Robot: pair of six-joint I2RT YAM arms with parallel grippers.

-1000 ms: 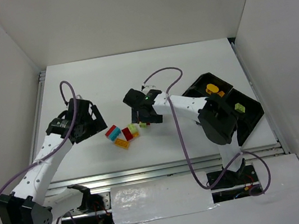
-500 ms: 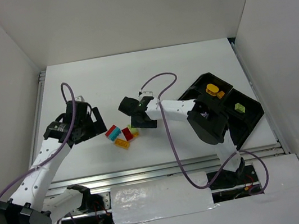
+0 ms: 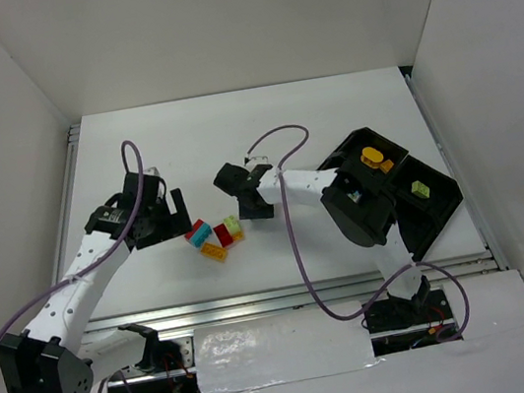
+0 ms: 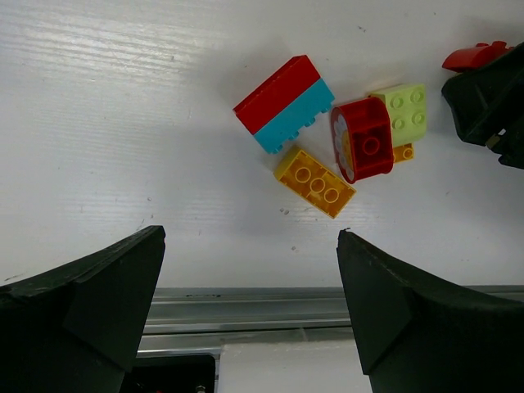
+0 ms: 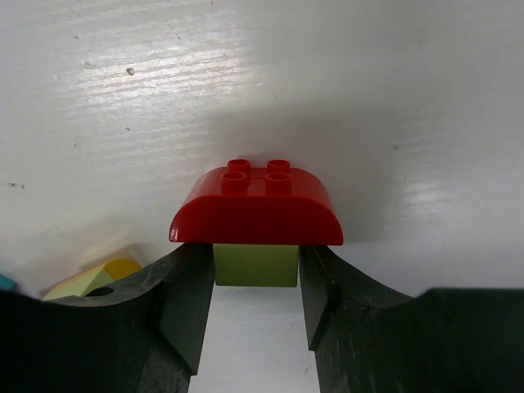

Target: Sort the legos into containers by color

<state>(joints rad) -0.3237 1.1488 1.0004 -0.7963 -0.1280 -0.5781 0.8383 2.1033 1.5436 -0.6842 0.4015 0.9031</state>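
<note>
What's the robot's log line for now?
left gripper: open above loose legos | right gripper: shut on lime green brick touching red rounded brick

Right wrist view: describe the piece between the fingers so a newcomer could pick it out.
On the white table, just right of the loose brick cluster, find the right gripper. Between its fingers stands a lime brick capped by a red brick with a rounded top. It's the only red-over-lime stack; the cluster holds a red-cyan pair instead.
</note>
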